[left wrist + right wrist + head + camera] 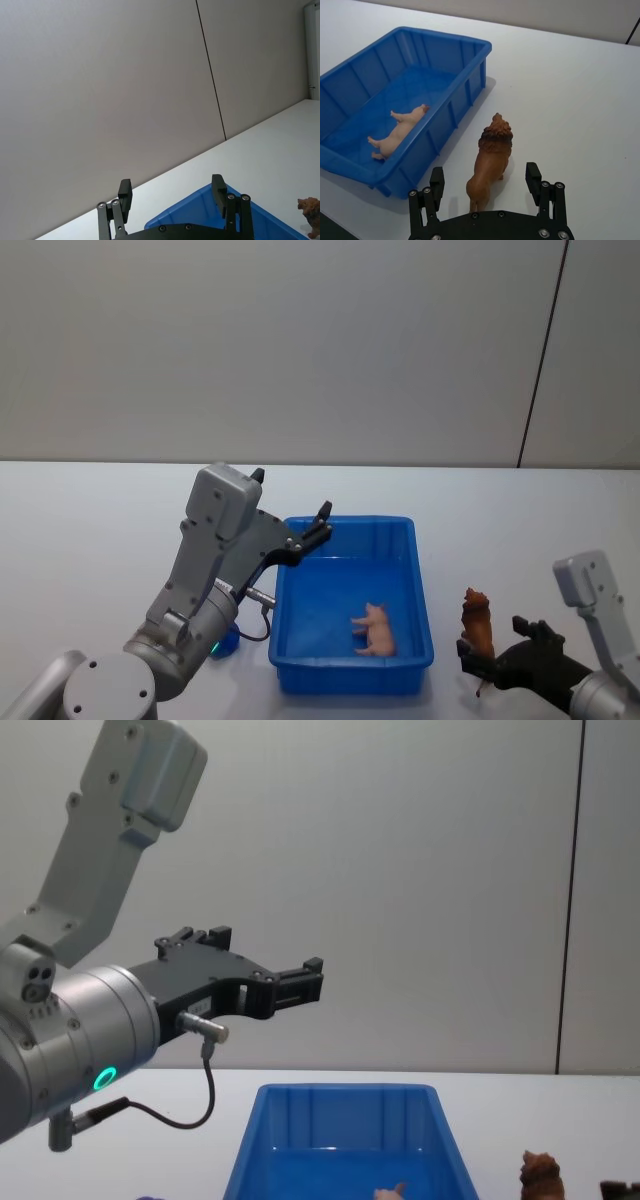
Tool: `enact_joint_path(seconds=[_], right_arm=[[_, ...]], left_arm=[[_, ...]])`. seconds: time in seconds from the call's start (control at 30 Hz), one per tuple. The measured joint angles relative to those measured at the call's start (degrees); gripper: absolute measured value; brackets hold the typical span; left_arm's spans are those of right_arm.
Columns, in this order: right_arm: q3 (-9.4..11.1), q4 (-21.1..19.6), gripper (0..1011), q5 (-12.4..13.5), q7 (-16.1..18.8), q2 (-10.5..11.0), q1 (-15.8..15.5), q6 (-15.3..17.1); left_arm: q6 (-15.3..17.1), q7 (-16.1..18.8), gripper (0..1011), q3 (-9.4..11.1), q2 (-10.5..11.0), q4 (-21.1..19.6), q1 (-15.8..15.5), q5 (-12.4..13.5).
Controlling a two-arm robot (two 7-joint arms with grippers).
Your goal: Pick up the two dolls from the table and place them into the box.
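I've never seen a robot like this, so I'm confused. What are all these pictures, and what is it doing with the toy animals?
This is a robot with two arms, seen by four cameras at once: one on its head looking down, one on its chest, and one on each wrist. On the plain white table stands a bright blue plastic box. The pale pink toy pig lies on its side inside it. The brown toy lion stands on the table beside the box. The right pincer is open, with one finger on each side of the lion, not squeezing it. The left pincer is open, holds nothing and hangs in the air above the box's rim.
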Motion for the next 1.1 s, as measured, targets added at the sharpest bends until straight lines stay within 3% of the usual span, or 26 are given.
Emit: enact_joint_path(seconds=[0.3,0.57,0.7,0.97,1.0,1.1], right_arm=[[-0.8,2.4,962,-0.9,0.1,-1.0,0.8,0.7],[-1.2,3.8,781,-1.2,-1.0,-1.8,1.4,0.9],[-1.3,4.0,620,-1.2,-1.8,-2.0,1.4,0.7],[-1.3,3.2,389,-1.2,-3.5,-2.1,1.1,-0.3],[-1.2,2.8,319,-1.2,-3.7,-2.1,1.0,-0.6],[-1.1,2.2,278,-1.1,-4.3,-2.1,0.9,-1.1]], left_arm=[[0.0,0.0,1001,0.0,0.0,0.0,0.0,0.0],[0.0,0.0,1001,0.0,0.0,0.0,0.0,0.0],[0.0,0.0,1001,0.0,0.0,0.0,0.0,0.0],[0.0,0.0,1001,0.0,0.0,0.0,0.0,0.0],[0.0,0.0,1001,0.0,0.0,0.0,0.0,0.0],[0.0,0.0,1002,0.0,0.0,0.0,0.0,0.0]])
